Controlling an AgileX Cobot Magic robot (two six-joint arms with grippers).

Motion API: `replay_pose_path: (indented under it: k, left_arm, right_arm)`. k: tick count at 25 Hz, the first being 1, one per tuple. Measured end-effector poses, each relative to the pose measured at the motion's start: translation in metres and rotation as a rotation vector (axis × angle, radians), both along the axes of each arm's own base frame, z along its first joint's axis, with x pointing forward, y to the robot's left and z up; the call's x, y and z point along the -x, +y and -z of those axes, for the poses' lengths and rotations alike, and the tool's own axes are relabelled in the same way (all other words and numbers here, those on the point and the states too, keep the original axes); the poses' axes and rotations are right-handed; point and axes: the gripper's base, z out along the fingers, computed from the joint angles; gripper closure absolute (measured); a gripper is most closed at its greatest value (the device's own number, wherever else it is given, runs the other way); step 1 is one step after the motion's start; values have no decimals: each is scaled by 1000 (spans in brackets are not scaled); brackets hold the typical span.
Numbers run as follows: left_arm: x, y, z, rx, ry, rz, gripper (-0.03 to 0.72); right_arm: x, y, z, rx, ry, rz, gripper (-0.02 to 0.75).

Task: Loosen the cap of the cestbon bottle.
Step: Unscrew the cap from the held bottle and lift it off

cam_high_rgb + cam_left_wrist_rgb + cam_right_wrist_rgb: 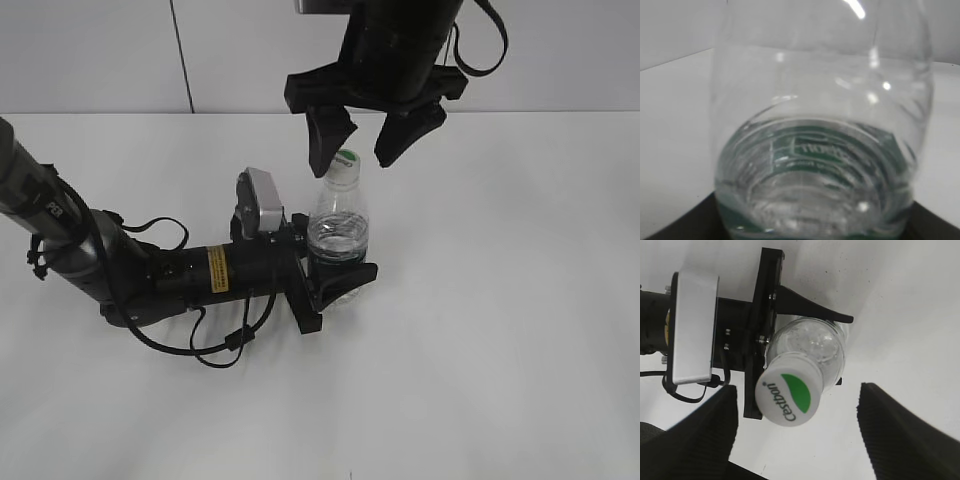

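The left arm lies low, reaching in from the left, its gripper (335, 280) clamped on something upright. The right gripper (367, 135) hangs from above, fingers (328, 140) spread wide, pointing down.

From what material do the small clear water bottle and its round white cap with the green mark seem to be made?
The small clear water bottle looks like thin glossy transparent plastic: the table shows through its wall, which carries bright highlights and moulded ribs. Its round white cap with the green mark looks like opaque, smooth, fairly matte plastic with a printed logo; it shows no sharp reflections.
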Motion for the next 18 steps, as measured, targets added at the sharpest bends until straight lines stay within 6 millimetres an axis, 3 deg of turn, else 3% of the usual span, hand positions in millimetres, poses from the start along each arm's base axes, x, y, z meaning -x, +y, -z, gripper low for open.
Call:
replay_pose_path:
  k: [9, 18]
  left_arm:
    - [0, 0, 0, 0, 1, 1, 287]
    - [0, 0, 0, 0, 1, 1, 287]
  right_arm:
    - [0, 0, 0, 1, -4, -15, 188]
    - [0, 0, 0, 3, -10, -38, 351]
